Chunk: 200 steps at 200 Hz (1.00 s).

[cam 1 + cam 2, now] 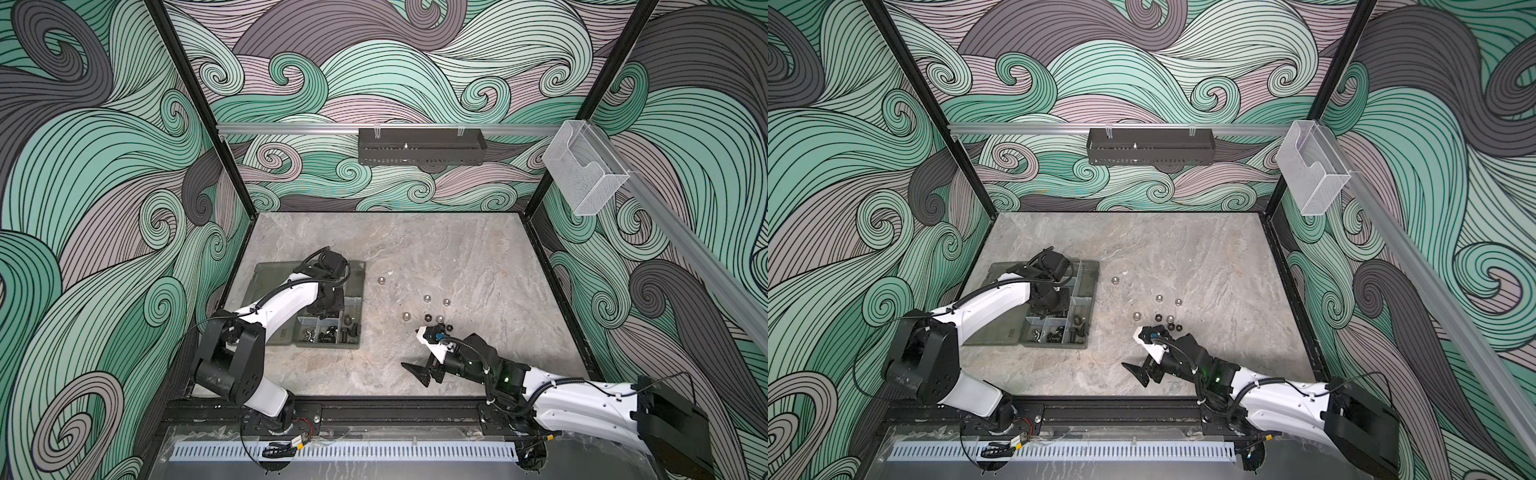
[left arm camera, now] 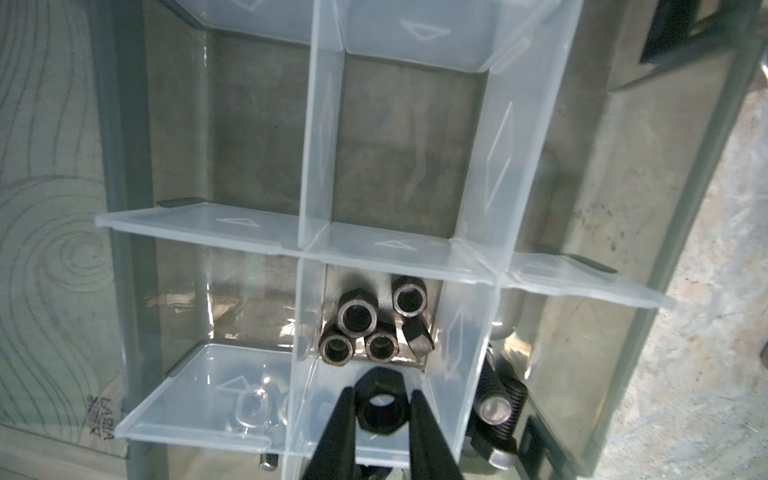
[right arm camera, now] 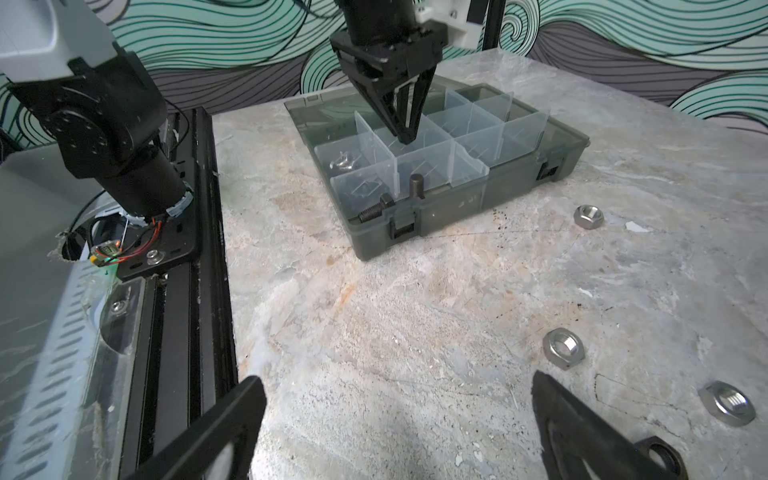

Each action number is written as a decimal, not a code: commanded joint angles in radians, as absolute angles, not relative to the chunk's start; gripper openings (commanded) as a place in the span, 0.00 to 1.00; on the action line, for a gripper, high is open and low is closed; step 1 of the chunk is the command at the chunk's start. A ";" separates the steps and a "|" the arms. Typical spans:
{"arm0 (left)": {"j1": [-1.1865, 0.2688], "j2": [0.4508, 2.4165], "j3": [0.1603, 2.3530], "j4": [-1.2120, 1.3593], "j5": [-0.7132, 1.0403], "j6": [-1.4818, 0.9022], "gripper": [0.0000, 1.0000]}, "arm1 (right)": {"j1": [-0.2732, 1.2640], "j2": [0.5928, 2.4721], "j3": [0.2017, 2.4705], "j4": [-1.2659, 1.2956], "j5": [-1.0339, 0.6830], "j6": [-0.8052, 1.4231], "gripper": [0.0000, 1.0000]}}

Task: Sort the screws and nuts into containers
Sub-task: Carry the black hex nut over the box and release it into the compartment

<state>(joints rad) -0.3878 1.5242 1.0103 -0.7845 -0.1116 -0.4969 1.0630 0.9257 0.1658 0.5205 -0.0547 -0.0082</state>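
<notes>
Right end effector (image 3: 395, 382) sits low by the near edge of the grey marbled desk (image 1: 457, 257), jaws wide apart and empty. Loose silver hex nuts (image 1: 427, 298) lie just beyond. Left end effector (image 2: 381, 390) pinches a black hex nut (image 2: 380, 415) over the clear-walled compartments of the translucent grey-green organizer box (image 3: 457, 208) at left.

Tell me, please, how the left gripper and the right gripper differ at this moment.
The left gripper is shut on a black nut, while the right gripper stands open and empty. The left gripper hangs over the compartments of the organizer box; the right gripper sits low over the table, near loose silver nuts. Both have black tapered fingers.
</notes>
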 commanded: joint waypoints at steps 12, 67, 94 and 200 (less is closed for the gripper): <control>-0.382 1.559 1.011 -0.777 -0.116 -0.481 0.22 | 1.069 0.947 0.165 0.562 -0.034 -0.038 0.99; -0.382 1.576 1.013 -0.763 -0.130 -0.481 0.24 | 1.069 0.917 0.156 0.553 -0.020 -0.041 0.99; -0.382 1.589 1.029 -0.774 -0.133 -0.474 0.27 | 1.068 0.913 0.154 0.558 -0.001 -0.040 1.00; -0.383 1.522 1.021 -0.778 -0.109 -0.486 0.31 | 1.068 0.881 0.149 0.538 0.016 -0.036 0.99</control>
<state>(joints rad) -0.3874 1.5620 1.0100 -0.7631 -0.1192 -0.4808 1.0630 0.8948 0.1631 0.5343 -0.0006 -0.0193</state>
